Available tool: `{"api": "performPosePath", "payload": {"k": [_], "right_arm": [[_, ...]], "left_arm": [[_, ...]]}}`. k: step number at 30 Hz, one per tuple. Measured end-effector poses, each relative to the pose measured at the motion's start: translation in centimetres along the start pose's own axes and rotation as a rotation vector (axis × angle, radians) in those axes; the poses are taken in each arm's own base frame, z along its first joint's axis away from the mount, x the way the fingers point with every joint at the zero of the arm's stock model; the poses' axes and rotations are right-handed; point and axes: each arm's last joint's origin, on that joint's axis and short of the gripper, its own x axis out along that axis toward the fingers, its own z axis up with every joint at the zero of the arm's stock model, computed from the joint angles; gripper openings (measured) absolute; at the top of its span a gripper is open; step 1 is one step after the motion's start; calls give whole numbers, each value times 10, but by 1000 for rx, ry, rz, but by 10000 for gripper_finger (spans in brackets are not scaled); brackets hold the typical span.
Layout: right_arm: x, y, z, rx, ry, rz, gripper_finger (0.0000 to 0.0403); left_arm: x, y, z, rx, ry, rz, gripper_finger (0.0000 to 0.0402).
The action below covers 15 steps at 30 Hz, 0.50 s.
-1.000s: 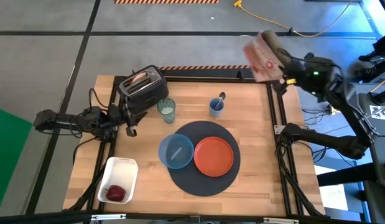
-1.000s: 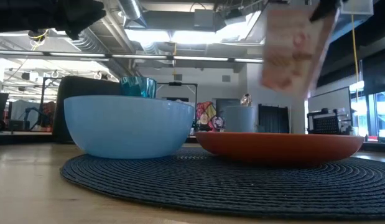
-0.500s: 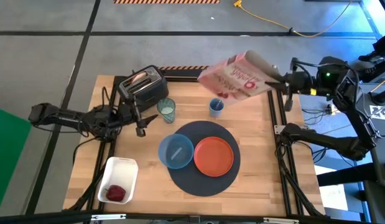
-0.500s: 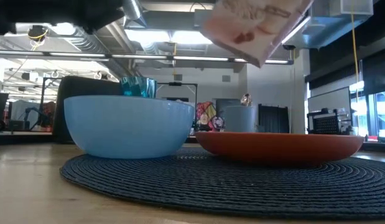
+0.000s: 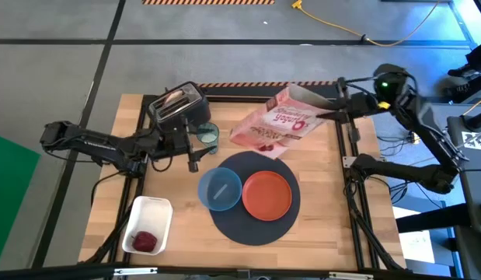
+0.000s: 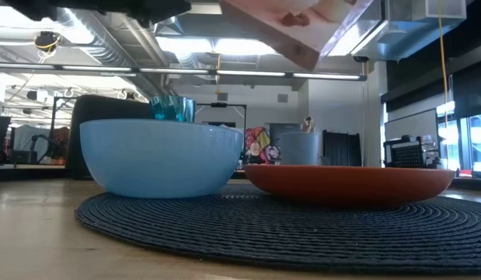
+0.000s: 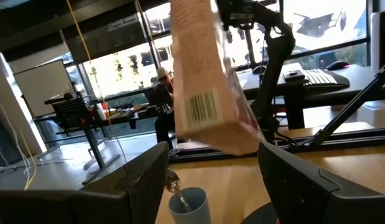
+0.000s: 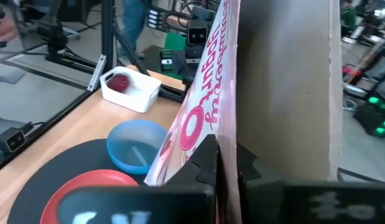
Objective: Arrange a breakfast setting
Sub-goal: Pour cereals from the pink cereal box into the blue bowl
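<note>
Since a second ago, the pink cereal box (image 5: 273, 124) has swung from beyond the table's far right corner to hang in the air behind the mat, lying nearly flat, and the left arm has pushed in towards the mat too.

Biggest thing first: the round dark mat (image 5: 253, 197) sits on the wooden table (image 5: 318, 167). On it are the orange plate (image 5: 266, 194) and, touching its left edge, the blue bowl (image 5: 219, 189). The box hovers well clear above the table behind the mat, its opened end pinched by the right gripper (image 5: 333, 113), with that arm stretched level from the far right corner. The right wrist view shows the fingers clamped on the cardboard.

The green tumbler (image 5: 208, 133) stands behind the mat's left side, by the black toaster (image 5: 178, 107). The left gripper (image 5: 192, 158) hangs just in front of the tumbler, fingers spread and holding nothing. Smallest: a blue cup (image 7: 191, 202) with the spoon (image 7: 174, 185) in it, under the box.
</note>
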Motion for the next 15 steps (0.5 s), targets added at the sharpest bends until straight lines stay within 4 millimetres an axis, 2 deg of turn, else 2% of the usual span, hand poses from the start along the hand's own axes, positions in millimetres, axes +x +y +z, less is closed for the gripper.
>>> {"api": "performPosePath", "payload": {"k": [7, 15], "right_arm": [[38, -9, -17, -3, 47, 63, 0], [79, 3, -10, -83, 73, 99, 0]], "left_arm": [[10, -2, 7, -5, -4, -20, 254], [10, -4, 6, -31, 8, -74, 322]]}}
